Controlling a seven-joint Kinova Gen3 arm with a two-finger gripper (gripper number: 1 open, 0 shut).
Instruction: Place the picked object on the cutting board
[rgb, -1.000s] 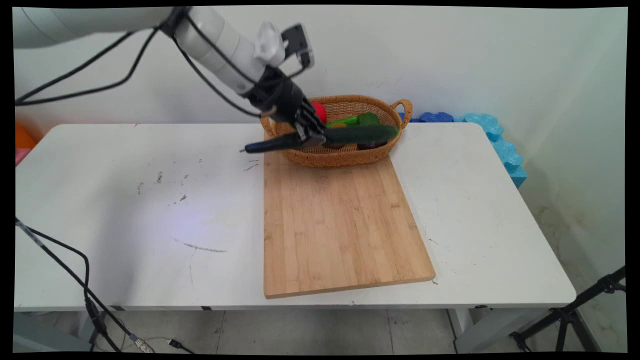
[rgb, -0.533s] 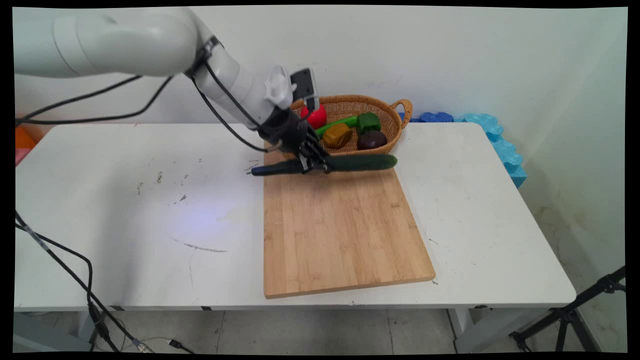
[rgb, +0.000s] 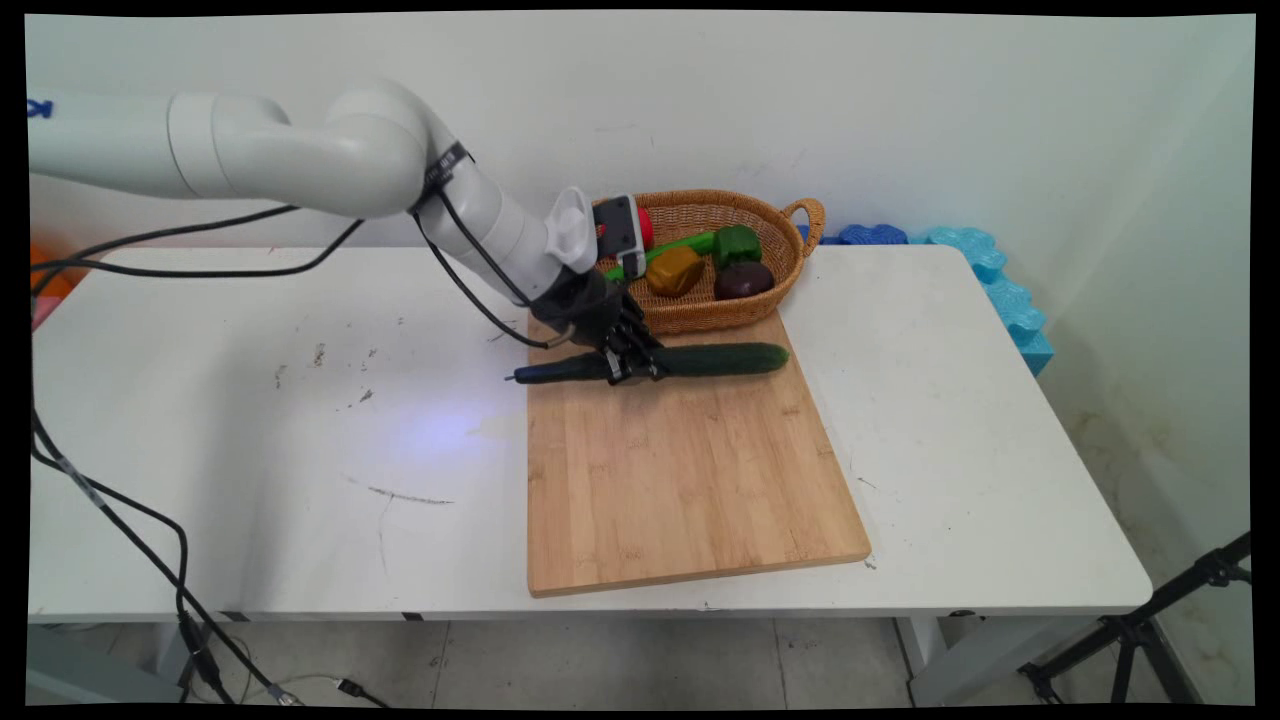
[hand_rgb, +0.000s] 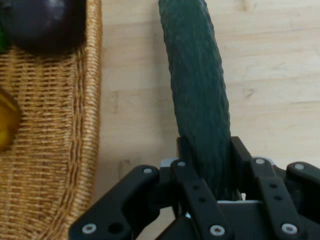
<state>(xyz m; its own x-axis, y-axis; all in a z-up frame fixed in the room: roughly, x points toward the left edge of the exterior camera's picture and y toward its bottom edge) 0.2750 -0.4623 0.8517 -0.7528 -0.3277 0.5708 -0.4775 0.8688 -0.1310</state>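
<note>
A long dark green cucumber lies level just over the far end of the wooden cutting board, in front of the wicker basket. My gripper is shut on the cucumber near its middle. In the hand view the cucumber runs up from between the fingers over the board, with the basket wall to the left. Whether the cucumber touches the board I cannot tell.
The basket holds a red piece, a green pepper, a brownish-yellow piece and a dark purple one. Blue foam blocks lie at the table's far right edge. Black cables hang at the left.
The gripper has carried the cucumber out from over the basket, down and toward the near side, to just above the board's far end.
</note>
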